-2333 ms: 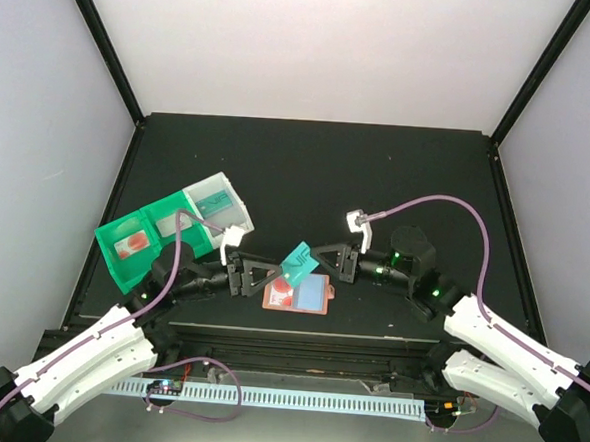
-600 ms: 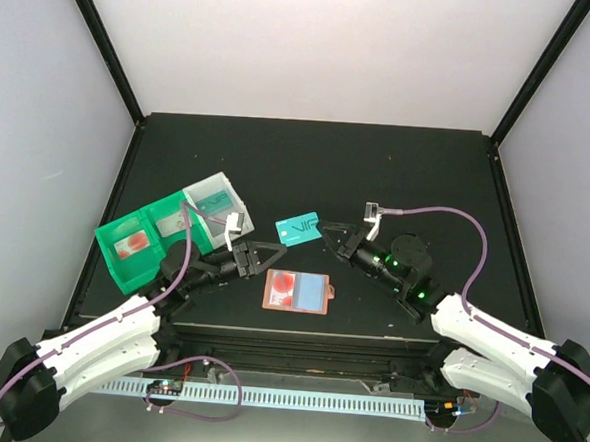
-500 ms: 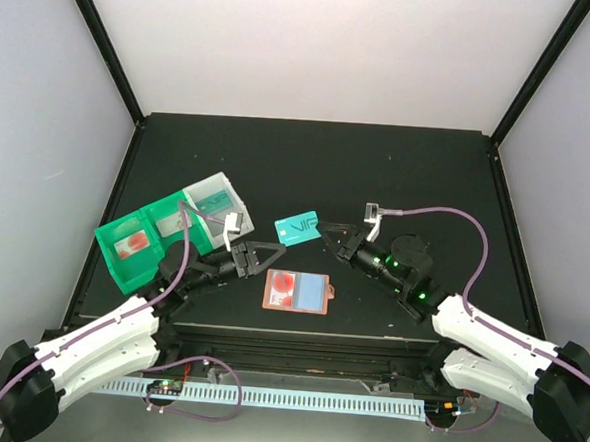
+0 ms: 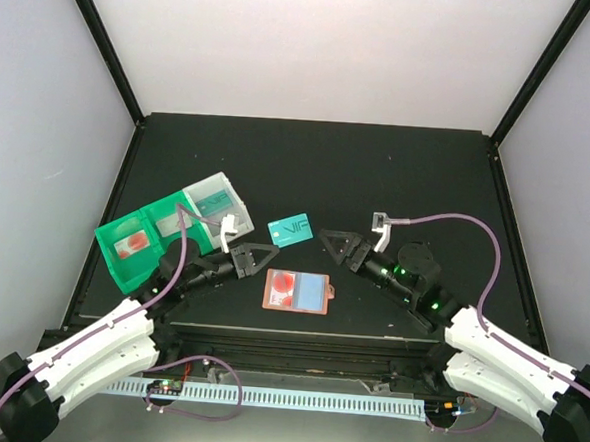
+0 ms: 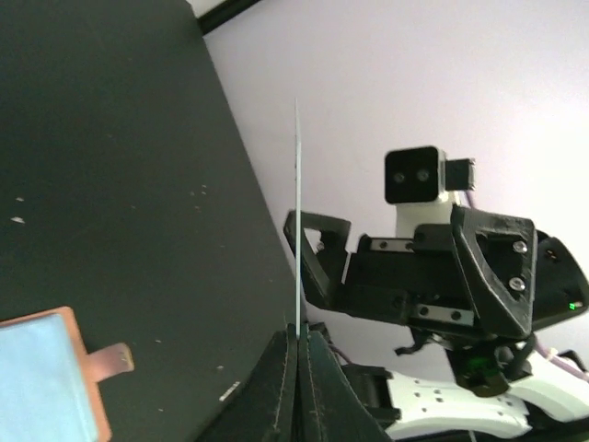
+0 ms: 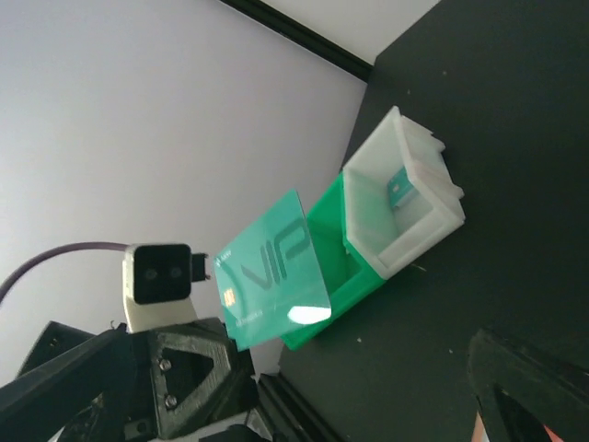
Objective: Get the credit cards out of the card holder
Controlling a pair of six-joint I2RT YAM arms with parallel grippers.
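Observation:
A teal credit card [image 4: 290, 230] marked VIP hangs above the table, pinched at its near-left edge by my left gripper [image 4: 273, 248], which is shut on it. The left wrist view shows that card [image 5: 297, 212] edge-on, rising from between the closed fingers [image 5: 287, 373]. My right gripper [image 4: 332, 241] stands open just right of the card, apart from it. From the right wrist the card [image 6: 271, 272] faces me; both of my own fingers [image 6: 529, 382] show. The salmon-brown card holder [image 4: 297, 290] lies open flat below, with a grey-blue card [image 4: 313, 293] in its right half.
A green-and-white compartment tray [image 4: 145, 222] sits at the left, with a teal card [image 4: 214, 206] in its white box and a red-marked item [image 4: 133, 243] in a green bay. The table's front edge runs just below the card holder.
The right gripper opened, let go of the teal card and drew back to the right. The card has passed to the left gripper and has shifted slightly left.

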